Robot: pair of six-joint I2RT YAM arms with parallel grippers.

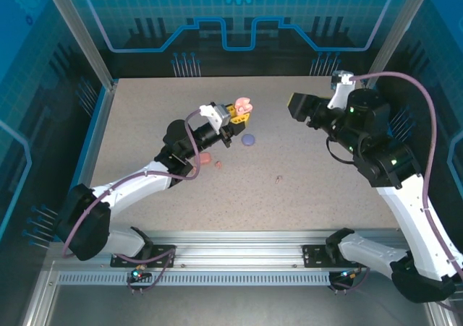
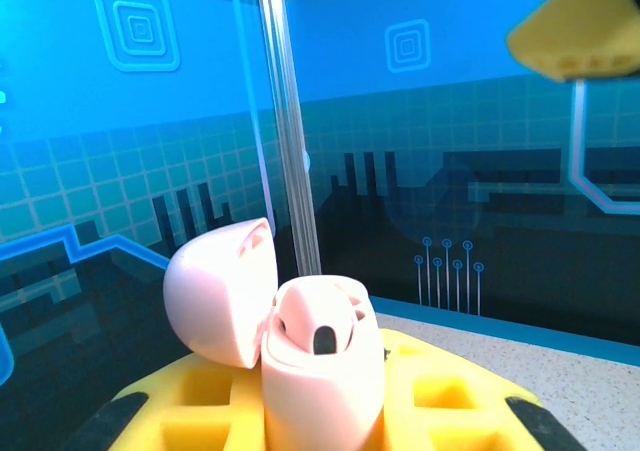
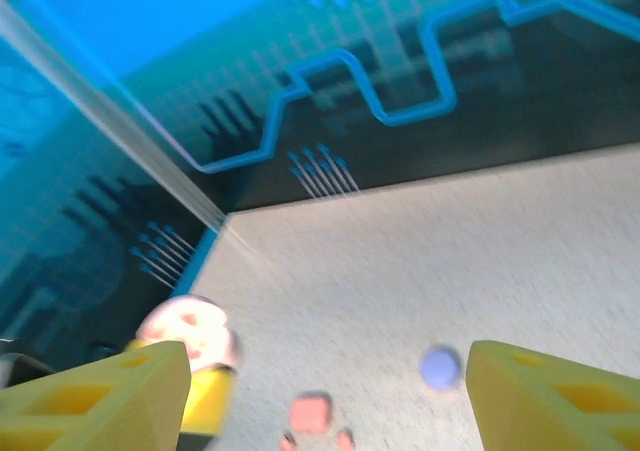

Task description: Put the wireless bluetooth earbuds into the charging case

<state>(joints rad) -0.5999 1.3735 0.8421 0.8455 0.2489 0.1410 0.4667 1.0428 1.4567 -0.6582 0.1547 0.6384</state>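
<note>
L fingers (image 2: 450,401) pinch open pink case (image 2: 320,371), R fingers (image 3: 540,401) spread; purple case (image 1: 248,139), coral case (image 1: 205,157) nearby.

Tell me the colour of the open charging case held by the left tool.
Pale pink; the charging case shows best in the left wrist view.

You've got a smooth pink plastic case (image 2: 322,366) with a soft sheen, set against matt yellow plastic fingers (image 2: 440,401). Your table (image 1: 325,189) looks matt and finely speckled. The rail (image 1: 239,241) along its near edge is brushed metal.
</note>
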